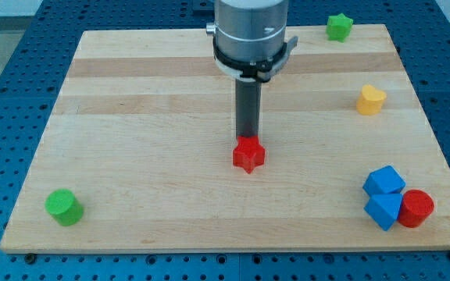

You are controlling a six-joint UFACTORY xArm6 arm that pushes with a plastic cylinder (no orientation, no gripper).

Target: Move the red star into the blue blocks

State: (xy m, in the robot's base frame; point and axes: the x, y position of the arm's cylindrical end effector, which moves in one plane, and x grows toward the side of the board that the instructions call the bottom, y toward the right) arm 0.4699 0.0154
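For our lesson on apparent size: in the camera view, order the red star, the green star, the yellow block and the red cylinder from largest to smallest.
1. Red cylinder and red star: look alike, not ranked.
2. Yellow block.
3. Green star.
The lower blocks are probably nearer the camera, so true sizes may differ less.

Bright, even indoor lighting; a sharp, clear picture.
Soft overhead light falls on the pale wooden tabletop (170,94), leaving only faint, short shadows beneath the blocks. No strong glare. Focus holds edge to edge, with slight perspective narrowing toward the view's top.
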